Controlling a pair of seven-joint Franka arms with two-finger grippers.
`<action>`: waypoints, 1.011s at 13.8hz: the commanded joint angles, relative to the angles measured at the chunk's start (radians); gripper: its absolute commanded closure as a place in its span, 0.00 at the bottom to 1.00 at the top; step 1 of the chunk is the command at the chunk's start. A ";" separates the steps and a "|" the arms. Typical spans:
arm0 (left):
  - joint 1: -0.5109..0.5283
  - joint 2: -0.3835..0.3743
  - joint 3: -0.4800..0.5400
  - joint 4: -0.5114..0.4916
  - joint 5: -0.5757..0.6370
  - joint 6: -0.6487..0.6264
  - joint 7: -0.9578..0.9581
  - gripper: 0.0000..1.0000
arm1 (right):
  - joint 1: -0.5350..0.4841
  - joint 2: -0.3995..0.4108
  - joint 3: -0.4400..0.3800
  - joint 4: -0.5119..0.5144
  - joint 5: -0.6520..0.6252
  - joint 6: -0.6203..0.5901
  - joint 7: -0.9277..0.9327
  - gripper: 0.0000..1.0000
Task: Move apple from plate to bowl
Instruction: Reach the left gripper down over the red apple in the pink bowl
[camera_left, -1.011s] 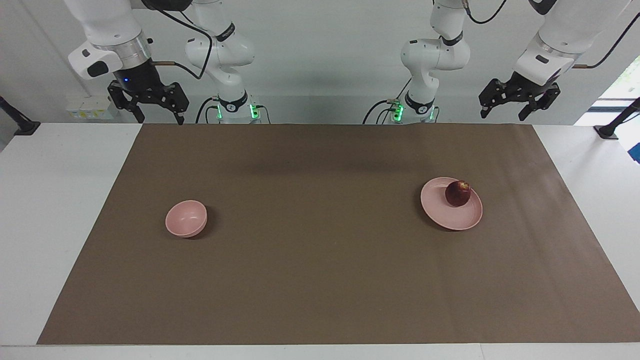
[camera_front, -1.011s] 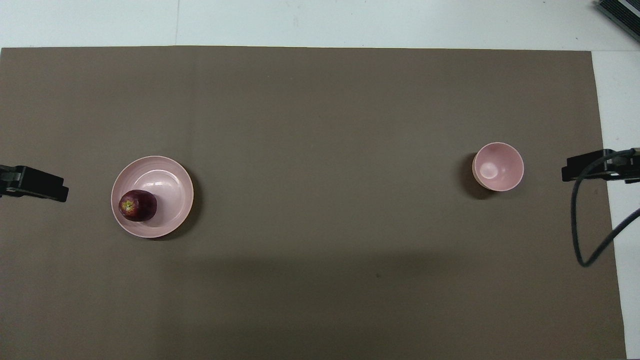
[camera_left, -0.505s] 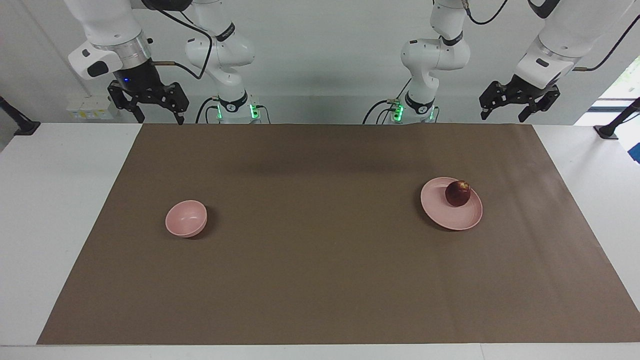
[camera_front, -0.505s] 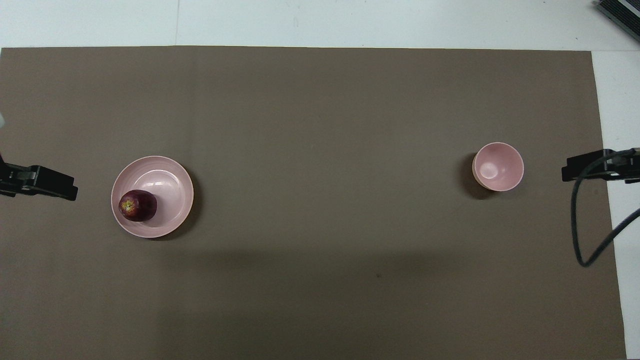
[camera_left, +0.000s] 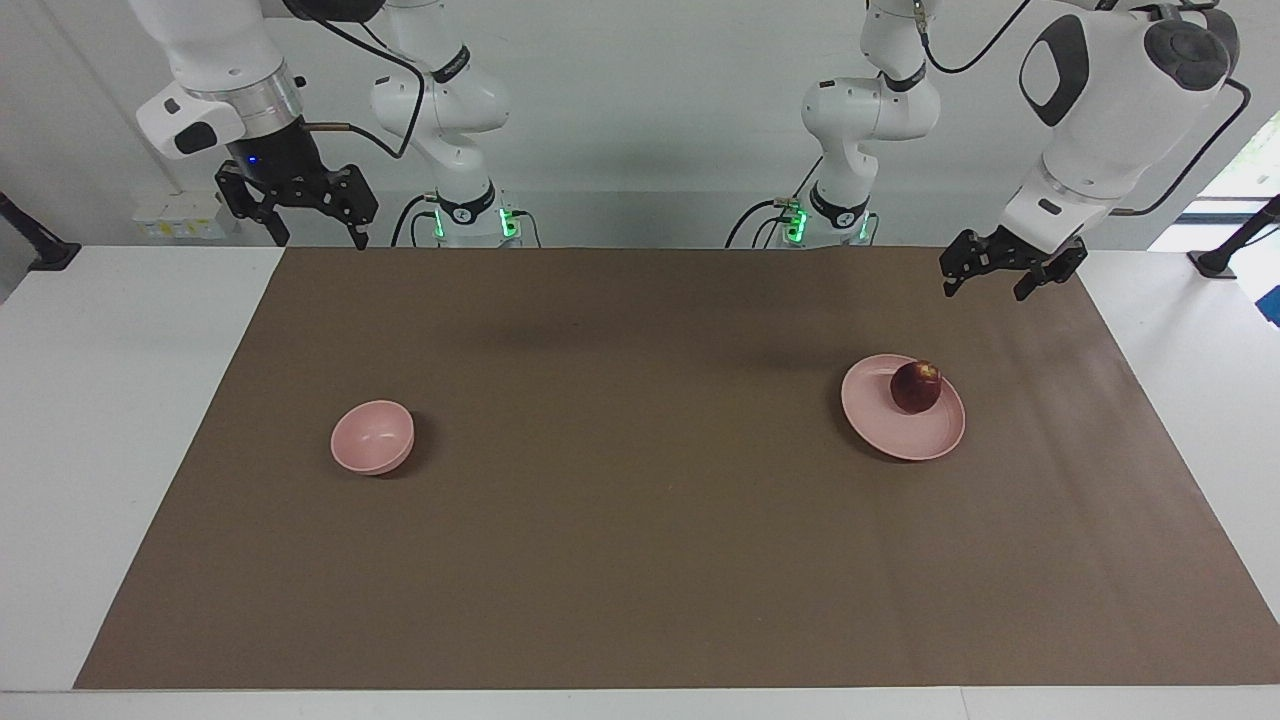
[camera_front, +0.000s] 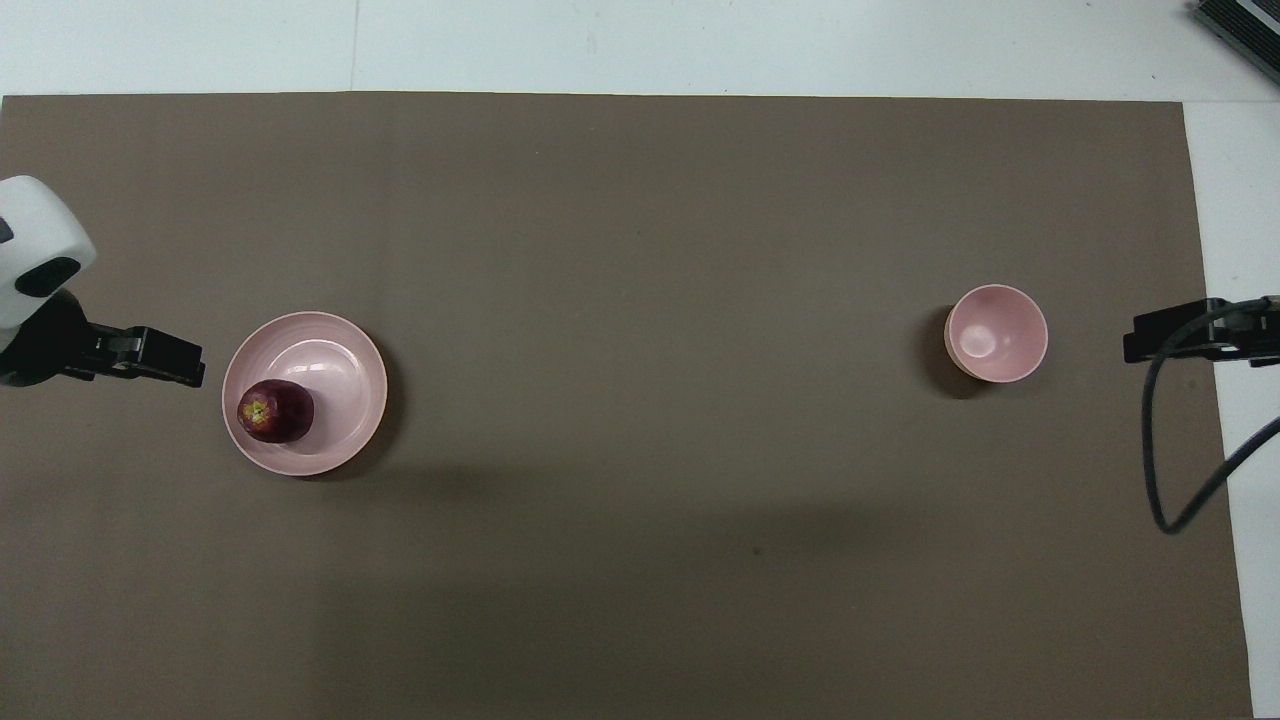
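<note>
The dark red apple (camera_left: 916, 386) (camera_front: 275, 411) rests on the pale pink plate (camera_left: 900, 432) (camera_front: 345, 375), close to the rim that faces the robots, toward the left arm's end of the table. The small pink bowl (camera_left: 372, 436) (camera_front: 996, 333) stands empty toward the right arm's end. My left gripper (camera_left: 985, 290) (camera_front: 190, 368) hangs open in the air over the mat beside the plate, holding nothing. My right gripper (camera_left: 320, 240) (camera_front: 1135, 347) waits open, high over the mat's edge at its own end.
A brown mat (camera_left: 640, 520) covers most of the white table (camera_left: 120, 400). A black cable (camera_front: 1160, 470) loops down by the right gripper. The edge of a dark device (camera_front: 1240, 25) shows at the table's corner farthest from the robots.
The left arm has swung down and in over the mat toward the plate, still open. The right arm, apple, plate and bowl have not moved.
</note>
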 joint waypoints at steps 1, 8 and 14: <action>0.012 -0.018 -0.002 -0.078 0.009 0.083 0.031 0.00 | -0.015 -0.014 0.005 -0.014 0.019 0.016 -0.029 0.00; 0.029 -0.002 -0.002 -0.184 0.011 0.235 0.061 0.00 | -0.015 -0.014 0.005 -0.014 0.019 0.016 -0.029 0.00; 0.072 0.036 -0.002 -0.244 0.011 0.336 0.107 0.00 | -0.015 -0.014 0.005 -0.014 0.019 0.016 -0.029 0.00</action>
